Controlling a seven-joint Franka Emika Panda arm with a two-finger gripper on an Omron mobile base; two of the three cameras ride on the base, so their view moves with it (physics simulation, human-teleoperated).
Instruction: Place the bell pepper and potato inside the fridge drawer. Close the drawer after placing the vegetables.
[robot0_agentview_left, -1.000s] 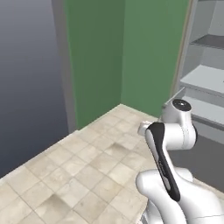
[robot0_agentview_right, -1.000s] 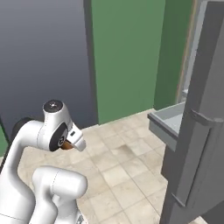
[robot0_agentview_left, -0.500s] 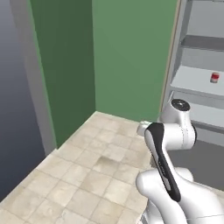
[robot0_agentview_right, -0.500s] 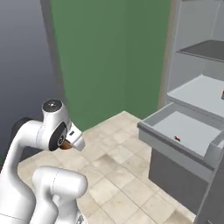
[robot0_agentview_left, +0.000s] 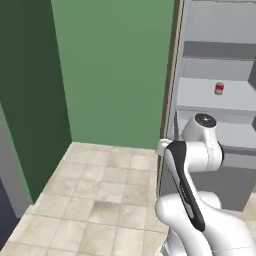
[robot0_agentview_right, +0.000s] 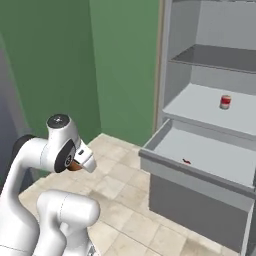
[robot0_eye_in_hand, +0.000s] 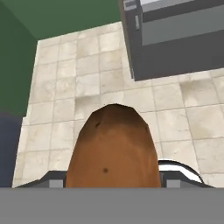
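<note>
Hand view: the brown oval potato with dull tan-orange skin (robot0_eye_in_hand: 113, 148) sits between the two dark finger tips of the gripper (robot0_eye_in_hand: 113, 177), its long axis running along the fingers and its rounded end pointing away from the camera toward the tiled floor (robot0_eye_in_hand: 57, 83). Skin is matte, darker brown at the far tip, with a few small dark specks. Fingers are closed onto its sides, spread only as far as the potato's width.

Right base view: a sliver of the same brown lump (robot0_agentview_right: 75, 165) shows at the hand, tucked against the white arm, well apart from the fridge.

Wide grey pull-out fridge drawer with pale inside (robot0_agentview_right: 165, 167) stands pulled out, flat front facing the room. A small dark red speck (robot0_agentview_right: 186, 161) lies on the drawer floor; too small to identify. In the hand view the drawer's dark front (robot0_eye_in_hand: 175, 48) sits at upper right.

White fridge shelf (robot0_agentview_right: 200, 105) above the drawer carries a small red-and-white can (robot0_agentview_right: 225, 102), upright; also seen from the left base view (robot0_agentview_left: 219, 88). Label writing not legible.

Green wall (robot0_agentview_left: 110, 70) behind the floor.
</note>
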